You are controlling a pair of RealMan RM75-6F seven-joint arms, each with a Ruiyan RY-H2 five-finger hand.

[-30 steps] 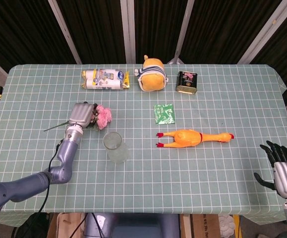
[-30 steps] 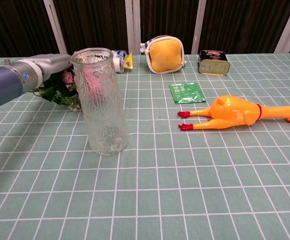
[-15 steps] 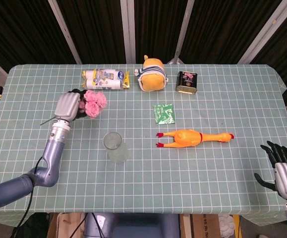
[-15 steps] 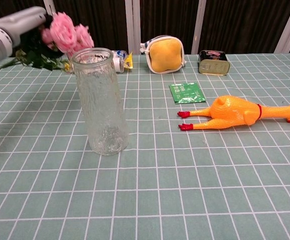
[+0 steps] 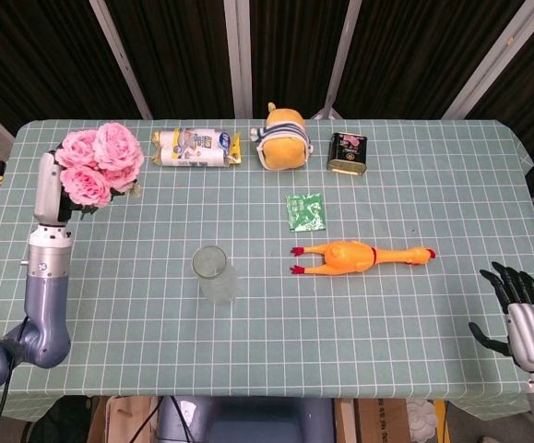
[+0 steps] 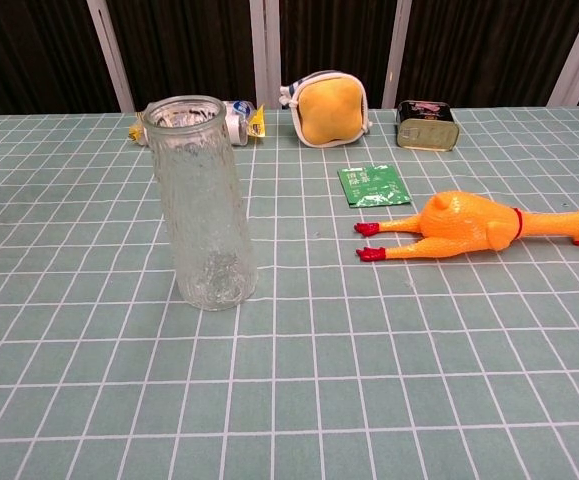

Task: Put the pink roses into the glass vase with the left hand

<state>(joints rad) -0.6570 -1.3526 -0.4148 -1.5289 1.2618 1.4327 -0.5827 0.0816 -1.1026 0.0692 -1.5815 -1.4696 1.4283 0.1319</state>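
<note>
A green cloth with a white grid covers the table, and on it, near the front centre, stands the glass vase, a tall cylinder of rippled clear glass, upright and empty. The left hand grips the pink roses, a bunch of ruffled blooms, well left of and behind the vase; a second ago hand and roses lay low beside the vase, and they have since risen and swung out of the chest view. The right hand hovers off the front right corner, dark fingers spread, holding nothing. A smooth rubber chicken lies right of the vase.
</note>
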